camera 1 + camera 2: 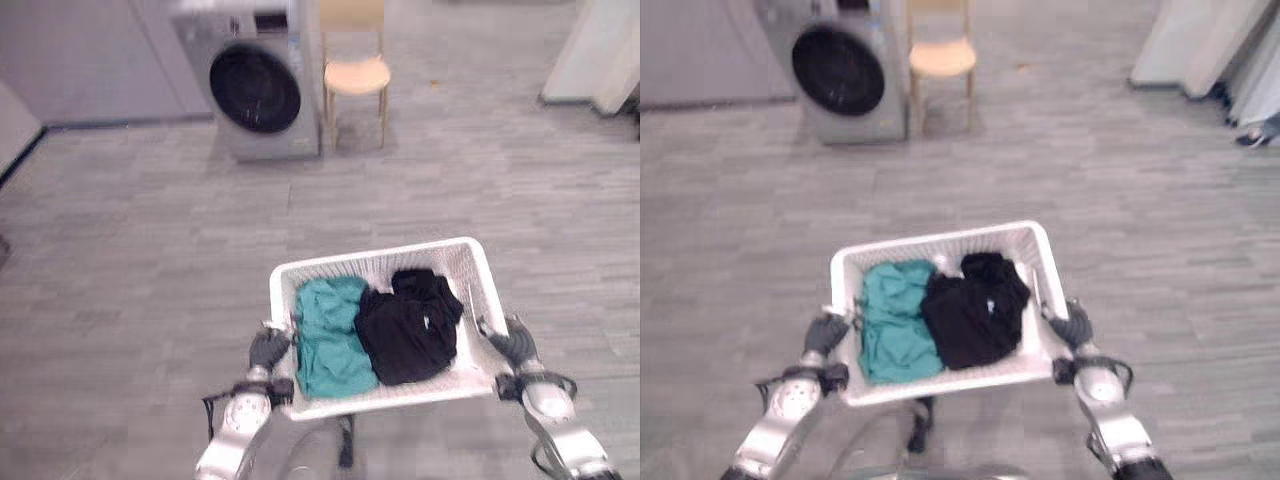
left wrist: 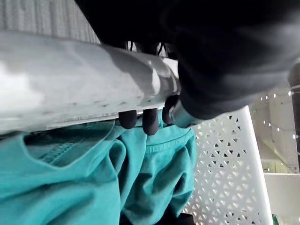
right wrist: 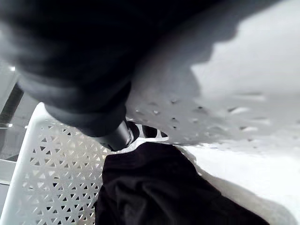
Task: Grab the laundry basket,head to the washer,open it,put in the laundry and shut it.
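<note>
I carry a white perforated laundry basket in front of me, above the floor. Inside lie a teal garment on the left and a black garment on the right. My left hand grips the basket's left rim, its dark fingertips curled over the rim above the teal cloth. On the right rim sits my right hand, fingers hooked over the edge beside the black cloth. The silver washer, with its dark round door shut, stands ahead at the far left.
A light wooden chair stands right beside the washer. A grey wall or cabinet runs behind at the left. White curtains or panels hang at the far right. Grey plank floor stretches between me and the washer.
</note>
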Motion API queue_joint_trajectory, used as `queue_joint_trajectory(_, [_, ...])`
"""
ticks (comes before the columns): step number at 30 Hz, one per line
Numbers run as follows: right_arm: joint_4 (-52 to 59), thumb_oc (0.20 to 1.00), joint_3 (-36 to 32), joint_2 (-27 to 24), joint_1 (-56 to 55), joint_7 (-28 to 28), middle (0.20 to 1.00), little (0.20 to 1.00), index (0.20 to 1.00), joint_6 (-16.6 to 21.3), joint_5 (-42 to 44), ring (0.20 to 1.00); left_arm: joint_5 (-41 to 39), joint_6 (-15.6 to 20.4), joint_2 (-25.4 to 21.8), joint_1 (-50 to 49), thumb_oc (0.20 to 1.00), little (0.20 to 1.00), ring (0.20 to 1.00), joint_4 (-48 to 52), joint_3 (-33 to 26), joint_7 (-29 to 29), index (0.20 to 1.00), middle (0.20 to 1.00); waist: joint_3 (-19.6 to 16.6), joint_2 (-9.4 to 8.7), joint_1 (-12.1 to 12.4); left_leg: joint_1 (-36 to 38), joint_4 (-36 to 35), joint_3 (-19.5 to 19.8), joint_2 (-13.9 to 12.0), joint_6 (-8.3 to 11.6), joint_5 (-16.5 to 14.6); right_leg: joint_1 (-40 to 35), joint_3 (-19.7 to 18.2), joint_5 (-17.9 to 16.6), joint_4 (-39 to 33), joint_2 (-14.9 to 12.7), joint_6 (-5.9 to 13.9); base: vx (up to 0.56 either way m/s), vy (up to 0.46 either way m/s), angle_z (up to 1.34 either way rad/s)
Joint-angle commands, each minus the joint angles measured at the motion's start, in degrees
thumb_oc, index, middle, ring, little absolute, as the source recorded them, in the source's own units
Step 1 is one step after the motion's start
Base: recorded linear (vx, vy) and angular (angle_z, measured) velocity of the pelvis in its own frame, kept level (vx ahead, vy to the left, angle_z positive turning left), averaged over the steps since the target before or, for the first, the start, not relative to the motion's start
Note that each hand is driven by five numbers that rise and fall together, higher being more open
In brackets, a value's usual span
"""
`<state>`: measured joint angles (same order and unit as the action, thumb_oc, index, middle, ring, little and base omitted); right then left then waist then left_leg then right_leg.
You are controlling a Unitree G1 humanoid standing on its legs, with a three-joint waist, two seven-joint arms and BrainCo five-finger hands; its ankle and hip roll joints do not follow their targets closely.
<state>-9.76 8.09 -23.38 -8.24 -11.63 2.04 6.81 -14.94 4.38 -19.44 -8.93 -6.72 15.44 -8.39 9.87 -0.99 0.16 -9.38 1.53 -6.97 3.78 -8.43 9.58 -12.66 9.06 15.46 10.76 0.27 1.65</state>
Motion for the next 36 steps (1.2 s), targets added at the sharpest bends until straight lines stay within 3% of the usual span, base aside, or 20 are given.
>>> queue_joint_trajectory(1, [6.93, 0.2, 0.84, 2.77, 6.38, 5.67, 0.2, 0.2, 0.2, 7.06, 4.59, 0.2, 0.15, 3.17, 0.21, 4.11, 0.2, 0.2, 0.2, 3.78, 0.34, 4.23, 0.2, 0.2, -0.13, -1.71, 1.52, 8.56, 2.32, -0.22, -0.61, 6.58, -14.62, 6.67, -0.95, -11.46, -8.26, -5.41, 3.19, 0.25, 0.153, -0.37])
queue_joint_trajectory(5, [6.16, 0.2, 1.55, 4.17, 6.95, 6.34, 0.2, 0.2, 0.2, 7.27, 4.81, 0.2, 0.3, 3.0, -1.07, 3.62, 0.2, 0.2, 0.2, 4.11, -0.53, 4.22, 0.2, 0.2, 0.02, -1.59, 1.89, 11.7, 2.54, -1.92, -0.98, 4.67, -17.51, 10.27, -1.11, -12.27, 3.08, -7.21, 5.05, 0.21, 0.137, -0.29])
queue_joint_trajectory(8, [5.98, 0.2, 2.02, 4.49, 6.97, 6.8, 0.2, 0.2, 0.2, 7.01, 4.82, 0.2, 0.33, 3.14, -1.54, 3.5, 0.2, 0.2, 0.2, 4.58, -0.86, 4.1, 0.2, 0.2, 0.28, -1.48, 1.82, 13.68, 1.77, -2.08, -1.05, 4.2, -18.57, 14.14, -0.77, -13.99, 5.72, -7.89, 5.61, 0.2, 0.035, -0.27])
queue_joint_trajectory(11, [6.44, 0.2, 2.4, 4.15, 8.13, 7.2, 0.2, 0.2, 0.2, 6.82, 5.73, 0.2, -0.42, 3.57, -1.66, 3.56, 0.2, 0.2, 0.2, 5.18, -1.79, 3.65, 0.2, 0.2, 1.16, -1.02, -0.12, 19.87, -1.01, -1.04, -1.01, 4.63, -21.56, 21.92, 1.63, -17.33, -3.36, -8.65, 5.5, 0.38, -0.022, -0.11])
queue_joint_trajectory(15, [6.5, 0.2, 2.15, 3.96, 8.22, 7.23, 0.2, 0.2, 0.2, 6.79, 5.98, 0.2, 0.24, 3.93, -1.4, 4.14, 0.2, 0.2, 0.2, 4.42, -2.42, 3.35, 0.2, 0.2, 1.93, -0.85, -1.51, 23.42, -1.11, 0.73, -1.5, 5.65, -23.81, 25.31, 3.22, -19.83, -9.74, -8.78, 6.73, 0.31, -0.066, 0.03])
queue_joint_trajectory(19, [6.45, 0.2, 1.58, 3.59, 7.58, 7.59, 0.2, 0.2, 0.2, 6.99, 5.61, 0.2, 0.51, 4.49, -0.95, 4.36, 0.2, 0.2, 0.2, 4.04, -2.72, 3.73, 0.2, 0.2, 0.95, -0.82, -2.67, 27.59, -0.85, 3.2, -2.49, 7.21, -25.88, 25.24, 4.4, -22.69, -10.63, -9.94, 7.21, 0.45, -0.197, 0.3])
queue_joint_trajectory(22, [6.3, 0.2, 1.72, 3.14, 6.83, 7.69, 0.2, 0.2, 0.2, 6.96, 5.5, 0.2, -0.21, 4.38, -0.13, 3.85, 0.2, 0.2, 0.2, 4.1, -1.88, 3.59, 0.2, 0.2, -0.47, 0.64, -3.38, 27.68, 3.05, 4.1, -5.79, 10.08, -21.92, 23.94, 3.85, -22.26, -8.19, -8.18, 5.13, 0.36, -0.213, 0.58])
queue_joint_trajectory(23, [6.3, 0.2, 1.72, 3.15, 6.84, 7.7, 0.2, 0.2, 0.2, 6.96, 5.5, 0.2, -0.2, 4.37, -0.14, 3.86, 0.2, 0.2, 0.2, 4.1, -1.89, 3.59, 0.2, 0.2, -0.56, 0.42, -3.49, 27.5, 2.94, 4.23, -5.58, 10.08, -21.65, 24.06, 3.88, -22.42, -8.3, -8.42, 5.11, 0.28, -0.216, 0.74])
queue_joint_trajectory(24, [6.04, 0.2, 1.78, 2.79, 6.7, 7.54, 0.2, 0.2, 0.2, 6.95, 5.42, 0.2, -0.44, 4.33, 0.0, 4.01, 0.2, 0.2, 0.2, 3.77, -1.61, 3.56, 0.2, 0.2, -0.9, 1.2, -3.5, 26.82, 5.43, 4.16, -7.13, 11.51, -18.52, 22.76, 4.48, -21.72, -8.29, -7.45, 4.41, 0.29, -0.256, 0.56])
queue_joint_trajectory(25, [6.22, 0.2, 1.9, 2.17, 6.12, 7.34, 0.2, 0.2, 0.2, 7.04, 5.44, 0.2, -0.8, 4.26, 0.21, 3.88, 0.2, 0.2, 0.2, 3.74, -1.31, 3.51, 0.2, 0.2, -1.07, 1.2, -3.63, 23.25, 15.11, 3.92, -8.71, 13.1, -13.02, 20.48, 5.1, -20.27, -8.85, -6.72, 2.67, 0.29, -0.255, 0.3])
queue_joint_trajectory(26, [6.22, 0.2, 1.9, 2.19, 6.13, 7.35, 0.2, 0.2, 0.2, 7.04, 5.45, 0.2, -0.79, 4.26, 0.19, 3.9, 0.2, 0.2, 0.2, 3.74, -1.32, 3.51, 0.2, 0.2, -1.19, 0.97, -3.77, 22.95, 15.13, 4.08, -8.46, 13.06, -12.8, 20.63, 5.16, -20.44, -8.96, -6.99, 2.66, 0.27, -0.239, 0.04])
queue_joint_trajectory(27, [6.1, 0.2, 1.75, 1.88, 6.02, 6.92, 0.2, 0.2, 0.2, 7.12, 5.58, 0.2, -0.91, 4.13, 0.3, 3.93, 0.2, 0.2, 0.2, 3.69, -1.23, 3.41, 0.2, 0.2, -0.85, 0.34, -3.5, 20.16, 20.19, 3.25, -8.98, 13.11, -10.72, 18.52, 5.81, -19.4, -9.66, -6.99, 1.72, 0.19, -0.146, 0.02])
queue_joint_trajectory(29, [6.66, 0.2, 1.81, 1.16, 6.08, 6.71, 0.2, 0.2, 0.2, 6.71, 5.61, 0.2, -1.18, 4.11, 0.55, 3.98, 0.2, 0.2, 0.2, 3.61, -1.25, 3.35, 0.2, 0.2, 0.05, -0.84, -1.95, 14.76, 22.78, 2.05, -6.44, 10.87, -14.24, 15.35, 5.37, -17.6, -10.9, -7.34, 1.07, 0.37, -0.158, -0.08])
queue_joint_trajectory(30, [6.98, 0.2, 1.18, 0.76, 6.11, 6.33, 0.2, 0.2, 0.2, 6.65, 5.76, 0.2, -1.41, 4.16, 0.93, 3.74, 0.2, 0.2, 0.2, 3.76, -1.31, 3.56, 0.2, 0.2, 0.53, -1.91, -0.47, 10.39, 19.01, -0.58, -4.62, 8.98, -18.3, 12.26, 5.53, -16.3, -12.04, -8.0, 1.93, 0.45, -0.096, -0.3])
queue_joint_trajectory(31, [7.11, 0.2, 0.91, 0.67, 5.92, 6.27, 0.2, 0.2, 0.2, 6.73, 5.89, 0.2, -1.39, 4.16, 1.15, 3.58, 0.2, 0.2, 0.2, 3.56, -1.31, 3.71, 0.2, 0.2, 0.83, -2.27, 0.18, 8.38, 16.33, -1.73, -4.07, 8.35, -19.53, 11.06, 5.62, -15.63, -12.54, -8.15, 2.22, 0.43, -0.065, -0.37])
queue_joint_trajectory(32, [7.09, 0.2, 0.81, 0.69, 5.85, 6.28, 0.2, 0.2, 0.2, 6.75, 6.16, 0.2, -1.38, 4.16, 1.26, 3.52, 0.2, 0.2, 0.2, 3.36, -1.32, 3.66, 0.2, 0.2, 1.1, -2.32, 0.67, 6.28, 14.26, -2.29, -3.97, 8.31, -18.61, 10.04, 5.61, -15.21, -12.78, -7.84, 2.28, 0.3, -0.007, -0.17])
queue_joint_trajectory(34, [6.71, 0.2, 0.62, 0.69, 5.75, 5.93, 0.2, 0.2, 0.2, 6.88, 6.03, 0.2, -1.26, 4.04, 1.15, 3.6, 0.2, 0.2, 0.2, 3.06, -1.24, 3.52, 0.2, 0.2, 1.64, -1.69, 2.0, 2.13, 7.6, -2.2, -4.15, 9.23, -12.86, 7.15, 4.9, -13.89, -13.97, -6.01, 2.32, 0.25, 0.002, -0.03])
queue_joint_trajectory(35, [6.69, 0.2, 0.59, 0.69, 5.74, 5.93, 0.2, 0.2, 0.2, 6.9, 6.02, 0.2, -1.26, 4.04, 1.16, 3.61, 0.2, 0.2, 0.2, 3.05, -1.2, 3.52, 0.2, 0.2, 1.67, -1.78, 2.0, 2.52, 6.96, -2.18, -4.02, 9.31, -12.54, 6.99, 4.93, -13.88, -14.11, -6.07, 2.29, 0.35, 0.015, -0.37])
queue_joint_trajectory(36, [6.18, 0.2, 0.3, 0.86, 5.65, 5.31, 0.2, 0.2, 0.2, 6.87, 5.86, 0.2, -1.36, 3.94, 1.24, 3.53, 0.2, 0.2, 0.2, 3.02, -1.22, 3.56, 0.2, 0.2, 2.11, -1.5, 3.26, -0.67, 1.31, -3.13, -4.42, 10.18, -8.5, 4.12, 4.67, -12.18, -14.59, -5.0, 2.08, 0.39, 0.042, -0.49])
